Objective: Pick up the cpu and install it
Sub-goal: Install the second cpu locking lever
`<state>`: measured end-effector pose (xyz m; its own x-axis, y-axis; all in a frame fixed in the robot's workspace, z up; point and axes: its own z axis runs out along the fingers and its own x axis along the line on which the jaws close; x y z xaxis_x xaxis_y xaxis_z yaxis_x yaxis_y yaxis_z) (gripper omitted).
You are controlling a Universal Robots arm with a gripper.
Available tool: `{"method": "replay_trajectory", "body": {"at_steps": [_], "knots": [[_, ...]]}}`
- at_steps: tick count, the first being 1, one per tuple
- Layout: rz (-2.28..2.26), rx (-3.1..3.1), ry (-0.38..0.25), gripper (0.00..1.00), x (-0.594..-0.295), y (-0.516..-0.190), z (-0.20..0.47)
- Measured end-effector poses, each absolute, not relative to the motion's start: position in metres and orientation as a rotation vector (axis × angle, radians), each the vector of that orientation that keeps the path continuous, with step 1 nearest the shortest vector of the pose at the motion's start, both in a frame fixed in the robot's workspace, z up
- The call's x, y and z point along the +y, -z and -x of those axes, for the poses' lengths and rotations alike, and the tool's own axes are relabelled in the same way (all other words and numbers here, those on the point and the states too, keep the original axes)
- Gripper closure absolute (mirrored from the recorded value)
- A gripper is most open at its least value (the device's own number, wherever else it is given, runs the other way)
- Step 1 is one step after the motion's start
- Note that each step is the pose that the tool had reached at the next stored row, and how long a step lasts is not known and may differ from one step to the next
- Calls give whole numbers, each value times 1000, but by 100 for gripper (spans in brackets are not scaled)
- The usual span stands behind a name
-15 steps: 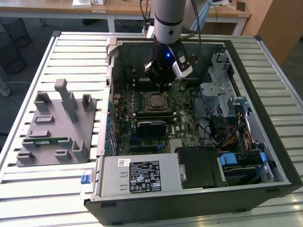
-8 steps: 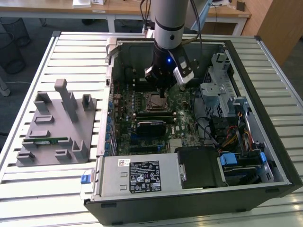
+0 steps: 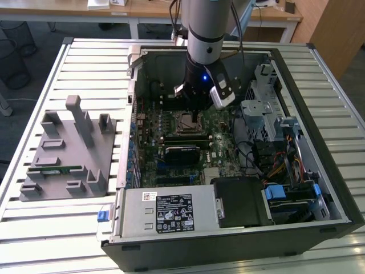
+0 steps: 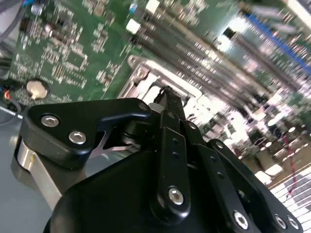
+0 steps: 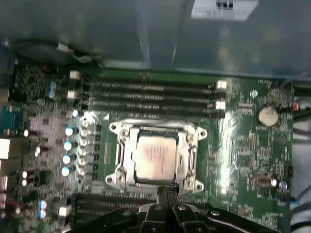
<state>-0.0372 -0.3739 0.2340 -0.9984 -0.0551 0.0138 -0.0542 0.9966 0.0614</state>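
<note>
Now cpu (image 5: pixel 155 156) sits in socket, gripper (image 5: pixel 166 189) just beside.

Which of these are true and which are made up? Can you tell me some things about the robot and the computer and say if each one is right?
1. The cpu sits in its socket on the green motherboard. True.
2. The gripper is over the grey fixture. False: it is inside the computer case, by the socket.
3. A green memory stick lies on the grey fixture. True.
4. The gripper carries the cpu in the air. False: the cpu lies in the socket.
</note>
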Motion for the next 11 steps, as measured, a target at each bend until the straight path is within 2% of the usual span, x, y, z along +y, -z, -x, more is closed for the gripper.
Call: {"method": "replay_trajectory", "body": {"at_steps": [4,11], "knots": [[-85,-3123,95,89,-385,-234,37],[-85,-3123,96,89,-387,-232,53]]}}
